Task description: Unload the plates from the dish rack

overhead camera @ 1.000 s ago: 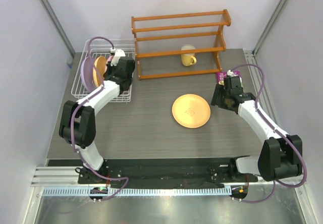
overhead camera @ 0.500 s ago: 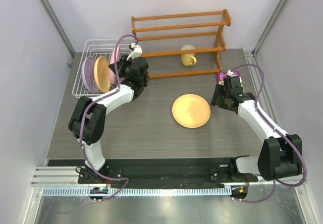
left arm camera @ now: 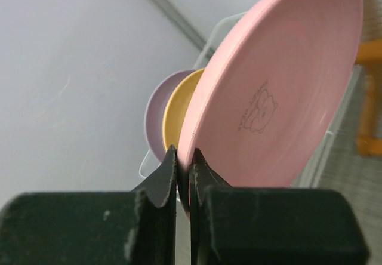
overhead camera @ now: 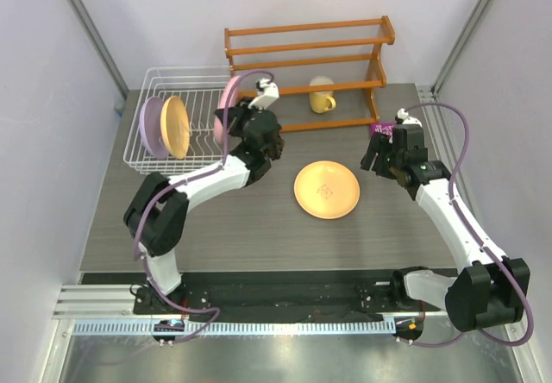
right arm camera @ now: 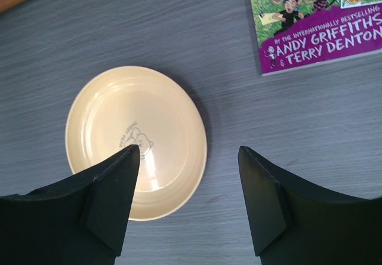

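Note:
My left gripper (overhead camera: 243, 122) is shut on the rim of the pink plate (overhead camera: 226, 107), holding it upright on edge at the right end of the white wire dish rack (overhead camera: 191, 74). In the left wrist view the fingers (left arm camera: 170, 172) pinch the pink plate (left arm camera: 280, 98). A yellow plate (overhead camera: 177, 127) and a lavender plate (overhead camera: 151, 128) stand in the rack; both show behind the pink one, yellow plate (left arm camera: 178, 119) and lavender plate (left arm camera: 155, 113). Another yellow plate (overhead camera: 326, 190) lies flat on the table. My right gripper (overhead camera: 377, 160) is open and empty, hovering right of it (right arm camera: 136, 142).
An orange wooden slatted shelf (overhead camera: 306, 55) stands at the back with a yellow mug (overhead camera: 322, 95) on its lower level. A purple book (overhead camera: 380, 129) lies on the table behind my right gripper; it also shows in the right wrist view (right arm camera: 316, 20).
My left arm has carried the pink plate rightward, from among the other plates to the rack's right end. My right gripper has risen slightly and stayed open.

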Controlling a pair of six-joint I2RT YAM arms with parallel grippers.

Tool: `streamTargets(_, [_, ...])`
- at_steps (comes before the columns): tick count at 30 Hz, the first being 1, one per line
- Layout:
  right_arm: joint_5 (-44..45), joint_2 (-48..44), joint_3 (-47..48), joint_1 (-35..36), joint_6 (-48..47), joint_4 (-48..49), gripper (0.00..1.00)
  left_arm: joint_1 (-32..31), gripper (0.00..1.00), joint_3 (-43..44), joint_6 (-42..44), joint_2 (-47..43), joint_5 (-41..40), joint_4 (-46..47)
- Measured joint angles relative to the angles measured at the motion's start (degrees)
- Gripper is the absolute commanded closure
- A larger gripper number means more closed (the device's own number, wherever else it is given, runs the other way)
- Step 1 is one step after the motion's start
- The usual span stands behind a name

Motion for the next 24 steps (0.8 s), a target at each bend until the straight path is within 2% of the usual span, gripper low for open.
streamTargets(1, [-0.44,-0.11,0.22,0.0,0.11,0.24,0.28,-1.05,1.0,0.7,-4.09,-0.87,1.2,-5.53])
streamTargets(4, [-1.64,-0.17,0.59,0.02,0.76,0.83,0.27,-3.78,1.0,6.32,-24.85,-4.28,10.97,-30.53])
streamTargets(6, [-2.95,-0.17,0.61,0.13,1.16,1.01,0.27,-4.2,1.0,8.22,-35.6,-7.37,18.14,-40.5])
streamTargets(9, [-5.11,-0.17,0.61,0.66,2.03,2.1,0.25,-3.56,1.0,9.62,-48.04,-11.5,27.67,-50.29])
streamTargets(16, [-9.09,-0.15,0.61,6.8,4.94,9.25,0.22,-1.57,1.0,8.07,-66.05,-13.11,46.9,-59.12])
streamTargets(24, [-10.08,2.67,0.42,11.1,7.15,18.08,0.22,0.28,1.0,4.31,-76.59,-13.57,62.14,-62.03])
